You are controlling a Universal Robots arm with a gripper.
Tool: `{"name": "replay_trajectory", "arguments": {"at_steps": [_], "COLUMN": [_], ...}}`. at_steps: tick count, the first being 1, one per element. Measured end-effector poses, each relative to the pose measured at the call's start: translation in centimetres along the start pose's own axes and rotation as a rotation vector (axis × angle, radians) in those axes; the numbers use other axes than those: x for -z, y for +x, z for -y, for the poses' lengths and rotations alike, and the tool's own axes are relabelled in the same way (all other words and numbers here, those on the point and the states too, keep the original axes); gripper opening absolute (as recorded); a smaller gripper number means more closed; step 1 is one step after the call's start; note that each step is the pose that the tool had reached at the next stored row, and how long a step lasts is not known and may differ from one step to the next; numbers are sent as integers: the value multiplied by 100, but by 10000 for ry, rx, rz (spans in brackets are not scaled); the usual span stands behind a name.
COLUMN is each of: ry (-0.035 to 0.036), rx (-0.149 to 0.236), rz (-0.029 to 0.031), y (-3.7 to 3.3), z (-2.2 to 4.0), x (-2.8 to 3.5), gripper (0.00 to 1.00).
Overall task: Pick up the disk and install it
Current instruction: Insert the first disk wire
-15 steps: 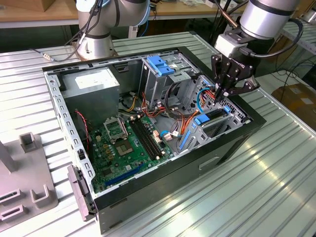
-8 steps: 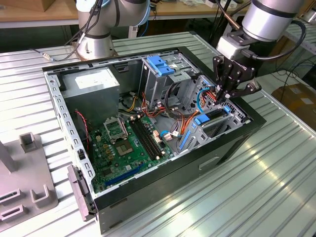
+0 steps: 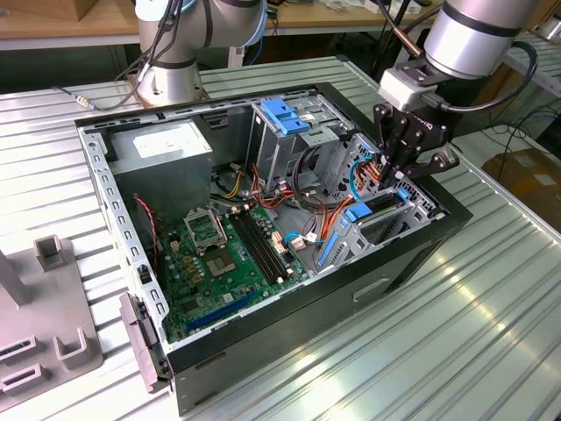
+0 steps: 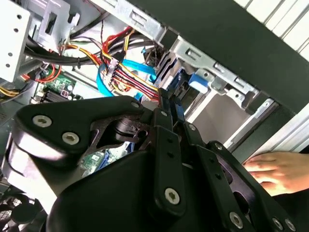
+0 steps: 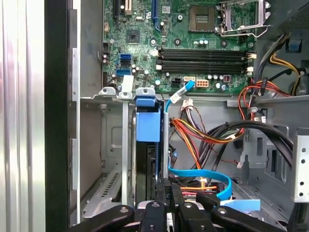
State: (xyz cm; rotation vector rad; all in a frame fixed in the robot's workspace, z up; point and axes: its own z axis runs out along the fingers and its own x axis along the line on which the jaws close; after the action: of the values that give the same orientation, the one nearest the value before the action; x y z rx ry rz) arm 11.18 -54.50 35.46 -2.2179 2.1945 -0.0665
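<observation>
The disk (image 3: 379, 209) stands on edge in the low bay at the front corner of the open computer case (image 3: 105, 202), on the exterior view's right. Its dark body (image 5: 146, 166) has a bright blue carrier tab (image 5: 147, 123) at the far end. My gripper (image 3: 396, 180) reaches down from above beside the disk's near end. Its black fingers (image 5: 165, 189) stand close together, beside the blue rail end (image 4: 179, 108). The gripper (image 4: 170, 104) is shut beside the disk, which sits between the bay's grey metal walls (image 5: 124, 145).
Red, orange and blue cables (image 5: 203, 133) crowd the space beside the bay. A tall grey drive cage with a blue latch (image 3: 285, 114) rises behind, with the motherboard (image 3: 228, 254) and power supply (image 3: 162, 149) further in. A person's hand (image 4: 277, 169) rests outside the case wall.
</observation>
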Motion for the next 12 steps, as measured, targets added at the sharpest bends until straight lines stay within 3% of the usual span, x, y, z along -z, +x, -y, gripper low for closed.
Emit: {"name": "replay_trajectory", "arguments": {"at_steps": [1, 2, 4, 12], "ry": [92, 106, 105, 106], "rx": [10, 39, 46, 46], "rz": [6, 7, 8, 12], "y": [32, 34, 109, 110], "z": [-10, 9, 8, -3], "x": [-1, -2, -30, -54], "gripper": [16, 16, 16, 16]}}
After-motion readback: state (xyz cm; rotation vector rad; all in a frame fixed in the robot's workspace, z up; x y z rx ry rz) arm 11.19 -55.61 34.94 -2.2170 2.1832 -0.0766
